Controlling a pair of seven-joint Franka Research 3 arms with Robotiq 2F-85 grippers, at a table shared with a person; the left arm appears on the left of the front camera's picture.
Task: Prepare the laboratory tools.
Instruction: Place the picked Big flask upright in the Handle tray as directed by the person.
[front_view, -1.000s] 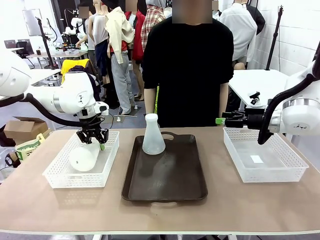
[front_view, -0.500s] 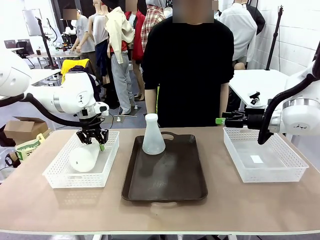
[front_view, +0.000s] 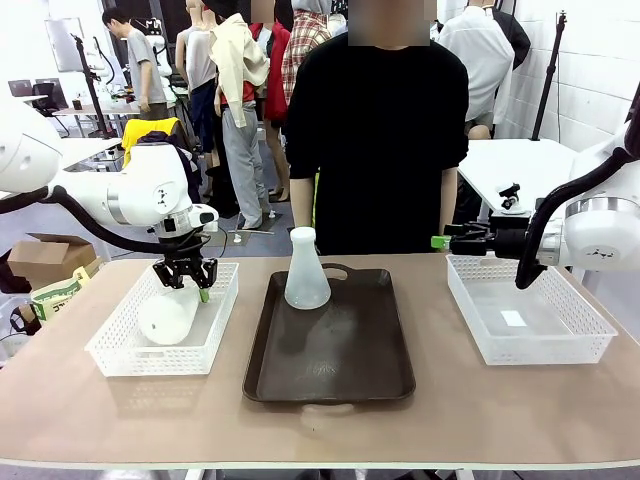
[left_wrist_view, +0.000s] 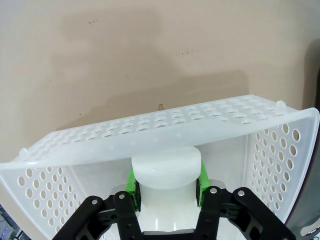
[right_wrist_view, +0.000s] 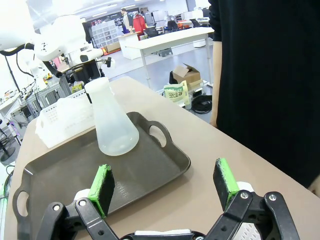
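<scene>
**Left claw on flask neck, right claw idle**

I see my left claw (front_view: 187, 279) clamped on the neck of the tilted flask (front_view: 168, 315), which lies in the left basket (front_view: 122, 352) at 9 o'clock on the bench (front_view: 520, 410). From the left wrist, the green pads (left_wrist_view: 132, 182) squeeze both sides of the neck, rim pointing toward the basket wall (left_wrist_view: 165, 132). The flask's base rests low in the basket, neck up toward the claw.

The second flask (front_view: 306, 270) stands upright on the brown tray (front_view: 330, 360) at the tray's 12 o'clock end, just beside the handle cutout.

My right claw (front_view: 437, 241) hangs over the 12 o'clock edge of the right basket (front_view: 590, 325), jaws spread wide, nothing between them. A person (front_view: 380, 130) stands at 12 o'clock, behind the tray.
</scene>
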